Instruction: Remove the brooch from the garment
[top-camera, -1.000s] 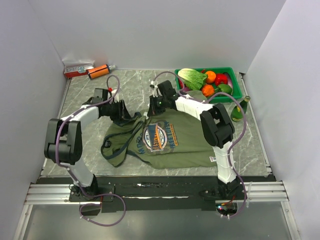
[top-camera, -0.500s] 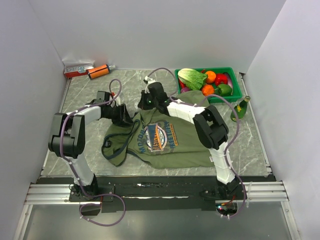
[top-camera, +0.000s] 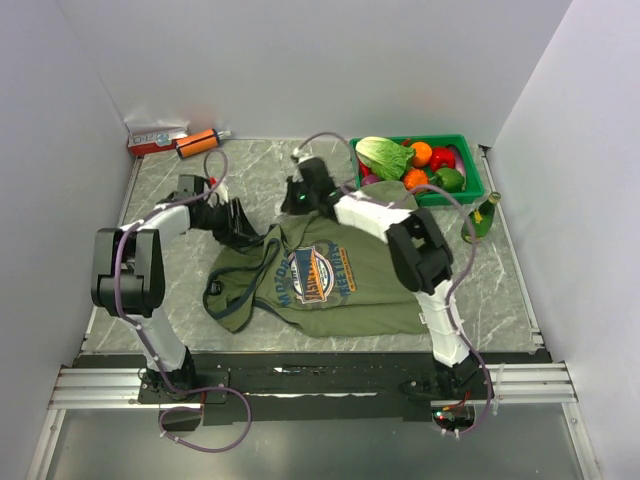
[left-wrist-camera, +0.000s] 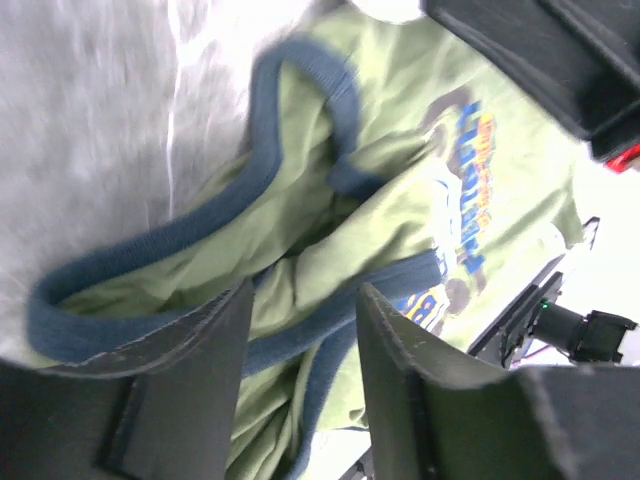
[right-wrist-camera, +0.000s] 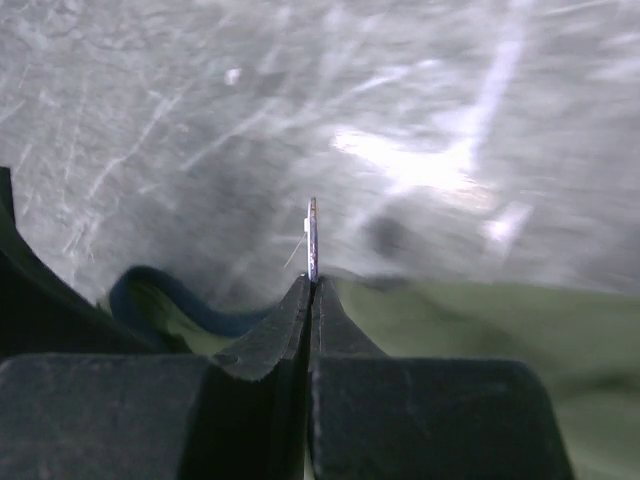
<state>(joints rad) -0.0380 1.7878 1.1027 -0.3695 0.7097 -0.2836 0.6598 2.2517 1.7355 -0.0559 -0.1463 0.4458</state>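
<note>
The olive-green garment (top-camera: 350, 300) lies spread on the marble table, its round chest print (top-camera: 318, 272) facing up and its white hem label (top-camera: 427, 320) at the near right. My right gripper (right-wrist-camera: 311, 285) is shut on the brooch (right-wrist-camera: 312, 235), a thin disc seen edge-on that sticks up from the fingertips above bare table, just past the shirt's edge (right-wrist-camera: 480, 320). From above, that gripper (top-camera: 293, 200) hovers beyond the collar. My left gripper (left-wrist-camera: 300, 300) is open at the shirt's left shoulder (top-camera: 243, 228), with navy trim (left-wrist-camera: 300, 80) and green cloth lying between its fingers.
A green crate (top-camera: 470, 185) holding vegetables stands at the back right, with a dark green bottle (top-camera: 480, 215) beside it. An orange tube (top-camera: 197, 143) and a red-and-white box (top-camera: 155, 138) lie at the back left corner. White walls close in three sides.
My right gripper has swung left and away from the shirt's collar edge, carrying the brooch. My left gripper has drawn back a little toward the left; the shirt has hardly shifted.
</note>
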